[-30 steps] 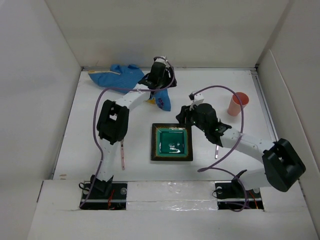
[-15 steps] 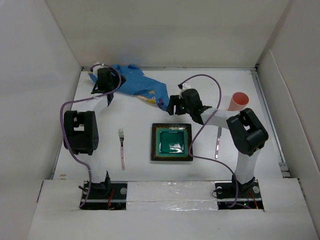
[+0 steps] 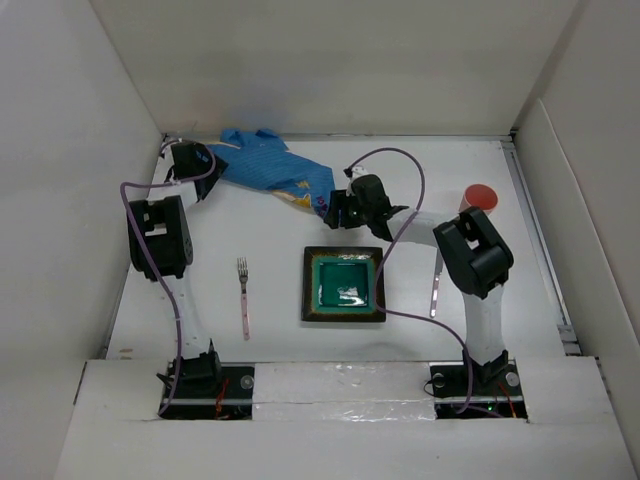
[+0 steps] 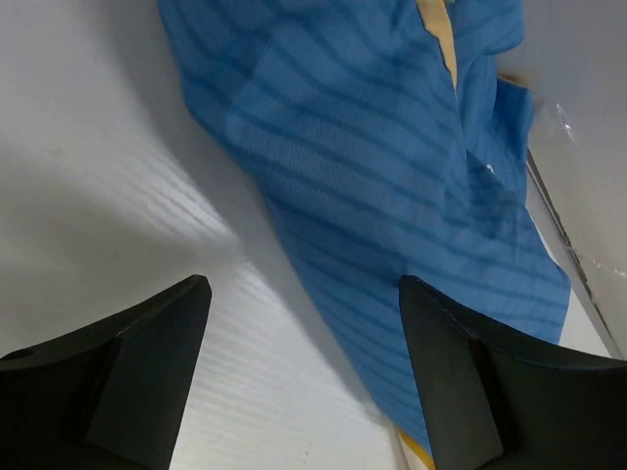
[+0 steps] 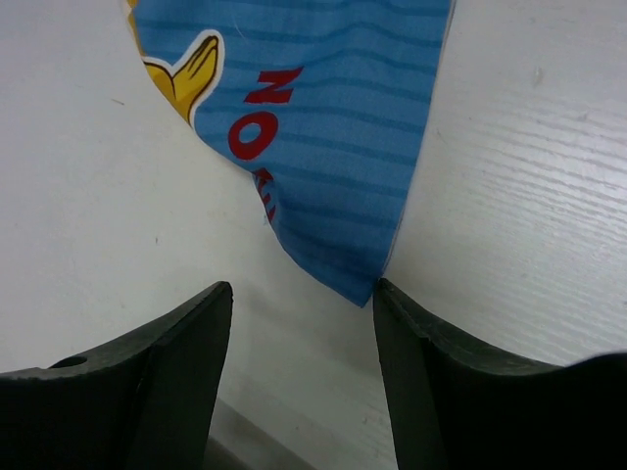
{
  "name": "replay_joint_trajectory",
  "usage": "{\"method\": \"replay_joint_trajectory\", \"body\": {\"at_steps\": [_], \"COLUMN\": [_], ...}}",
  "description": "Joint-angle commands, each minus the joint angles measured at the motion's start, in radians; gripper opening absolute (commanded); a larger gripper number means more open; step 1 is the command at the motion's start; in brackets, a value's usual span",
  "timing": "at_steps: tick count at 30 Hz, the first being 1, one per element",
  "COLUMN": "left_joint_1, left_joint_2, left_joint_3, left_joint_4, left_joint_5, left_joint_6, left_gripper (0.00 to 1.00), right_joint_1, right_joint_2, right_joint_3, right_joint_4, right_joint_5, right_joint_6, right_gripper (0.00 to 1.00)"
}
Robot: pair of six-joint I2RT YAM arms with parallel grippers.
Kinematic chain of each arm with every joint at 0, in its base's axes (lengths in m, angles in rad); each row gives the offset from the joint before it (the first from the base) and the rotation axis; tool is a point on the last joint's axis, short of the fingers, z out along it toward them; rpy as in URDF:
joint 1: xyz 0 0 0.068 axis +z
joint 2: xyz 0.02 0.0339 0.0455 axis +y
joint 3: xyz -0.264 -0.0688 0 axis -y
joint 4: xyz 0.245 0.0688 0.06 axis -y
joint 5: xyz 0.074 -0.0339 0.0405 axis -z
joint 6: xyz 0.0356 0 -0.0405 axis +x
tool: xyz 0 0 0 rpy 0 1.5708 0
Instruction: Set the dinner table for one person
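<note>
The dinner table [image 3: 270, 230] is a white tabletop walled by white panels. A blue cartoon-printed placemat [image 3: 275, 170] lies crumpled along its far edge. My left gripper [image 3: 203, 160] stands open at the mat's left end. In the left wrist view the blue cloth [image 4: 392, 176] runs past the right finger [image 4: 460, 392], and my left gripper [image 4: 304, 294] has nothing between its fingers. My right gripper [image 3: 332, 208] is open at the mat's near right corner. That corner [image 5: 333, 196] points into my right gripper [image 5: 302, 294], just beyond the fingertips.
A square dark plate with a green centre [image 3: 343, 284] sits mid-table. A pink-handled fork [image 3: 243, 298] lies to its left and a knife [image 3: 436, 285] to its right. An orange-red cup [image 3: 479, 195] stands at the back right, partly behind the right arm.
My left gripper swung from the mat's right end to the far left corner. My right gripper moved up to the mat's right corner. The mat stayed about as it was, and both grippers opened wider.
</note>
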Motion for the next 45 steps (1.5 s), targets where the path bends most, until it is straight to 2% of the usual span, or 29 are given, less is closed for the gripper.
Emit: {"method": "replay_joint_trajectory", "body": {"at_steps": [1,5,6,8,11,12,15,18,19,21,22,26,27,28,29,32,35,36,37,38,39,42,45], "left_joint_1": [0.015,0.015,0.015,0.015,0.015,0.015,0.015,0.015,0.015,0.015,0.015,0.015,0.015,0.005,0.005,-0.031,-0.031,-0.041,-0.041,-0.061,-0.061,-0.086,-0.095], "left_joint_2": [0.040,0.129,0.146,0.190,0.227,0.229,0.217,0.134,0.035,0.002,-0.067,-0.199,-0.210,-0.208,-0.202,-0.188,-0.101,-0.075,-0.014,0.021,0.049,0.155,0.198], "left_joint_3": [0.064,0.153,0.167,0.211,0.237,0.237,0.257,0.256,0.259,0.266,0.274,0.349,0.381,0.427,0.525,0.639,0.746,0.771,0.800,0.844,0.861,0.904,0.888], "left_joint_4": [-0.026,-0.038,-0.040,-0.035,0.009,0.029,0.052,0.072,0.075,0.071,0.057,0.006,-0.012,-0.102,-0.153,-0.259,-0.339,-0.360,-0.406,-0.428,-0.448,-0.521,-0.567], "left_joint_5": [0.018,0.029,0.046,0.060,0.095,0.115,0.136,0.143,0.140,0.129,0.126,0.150,0.185,0.195,0.184,0.158,0.248,0.262,0.267,0.268,0.256,0.282,0.275], "left_joint_6": [-0.003,-0.016,-0.030,-0.041,-0.069,-0.075,-0.082,-0.050,-0.032,-0.006,0.006,0.060,0.088,0.106,0.126,0.206,0.215,0.221,0.232,0.264,0.278,0.312,0.339], "left_gripper": [0.75,0.75,0.74,0.71,0.46,0.24,0.00,0.00,0.00,0.00,0.00,0.00,0.00,0.00,0.00,0.00,0.00,0.00,0.11,0.23,0.46,0.74,0.80], "right_joint_1": [0.013,0.013,0.013,0.013,0.013,0.013,0.013,0.013,0.013,0.013,0.013,0.013,0.013,0.004,0.004,-0.033,-0.069,-0.080,-0.103,-0.114,-0.114,-0.140,-0.163], "right_joint_2": [0.013,0.027,0.027,0.019,0.001,-0.008,-0.026,-0.097,-0.176,-0.207,-0.238,-0.440,-0.477,-0.505,-0.537,-0.600,-0.616,-0.613,-0.608,-0.600,-0.593,-0.522,-0.453], "right_joint_3": [0.059,0.077,0.072,0.062,0.045,0.045,0.051,0.040,0.028,0.025,0.022,-0.006,-0.012,-0.013,-0.015,0.008,-0.013,-0.029,-0.059,-0.076,-0.095,-0.109,-0.122], "right_joint_4": [0.012,0.024,0.041,0.067,0.105,0.113,0.110,0.117,0.116,0.096,0.084,0.027,0.012,0.001,-0.008,-0.069,-0.103,-0.096,-0.090,-0.082,-0.064,-0.094,-0.094], "right_joint_5": [0.014,0.015,0.017,0.005,0.003,0.001,0.008,0.004,0.000,-0.006,-0.009,-0.035,-0.040,-0.046,-0.081,-0.135,-0.131,-0.135,-0.144,-0.153,-0.152,-0.137,-0.104], "right_joint_6": [0.009,0.023,0.028,0.029,0.032,0.029,0.022,-0.004,-0.018,-0.036,-0.044,-0.073,-0.079,-0.078,-0.078,-0.076,-0.087,-0.077,-0.072,-0.064,-0.055,-0.061,-0.060], "right_gripper": [0.64,0.57,0.52,0.47,0.27,0.15,0.00,0.00,0.00,0.00,0.00,0.00,0.00,0.00,0.00,0.00,0.00,0.00,0.00,0.00,0.00,0.00,0.00]}}
